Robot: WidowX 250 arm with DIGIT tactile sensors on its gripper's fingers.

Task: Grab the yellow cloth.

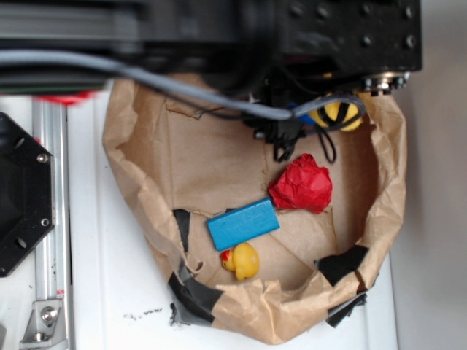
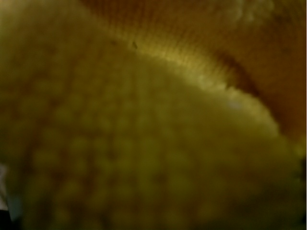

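Mostly hidden: the working end of the arm sits under blurred black hardware and grey cable at the top of the exterior view.
Yellow cloth (image 1: 340, 113): only a small patch shows, at the far right rim inside the paper basin, half covered by cables and arm parts; in the wrist view its looped terry pile (image 2: 144, 143) fills nearly the whole picture, out of focus.
End effector (image 1: 286, 142): dark fingers point down just left of the cloth; grip state cannot be told, since neither view shows the jaws clearly.
Brown paper basin (image 1: 146, 189): crumpled wall, black tape patches on the near rim; stands on the white worktop (image 1: 109, 292).
Red paper wad (image 1: 302, 184): just below the end effector.
Blue block (image 1: 242, 224): touching the wad's lower left.
Rubber duck (image 1: 243, 260): just below the block.
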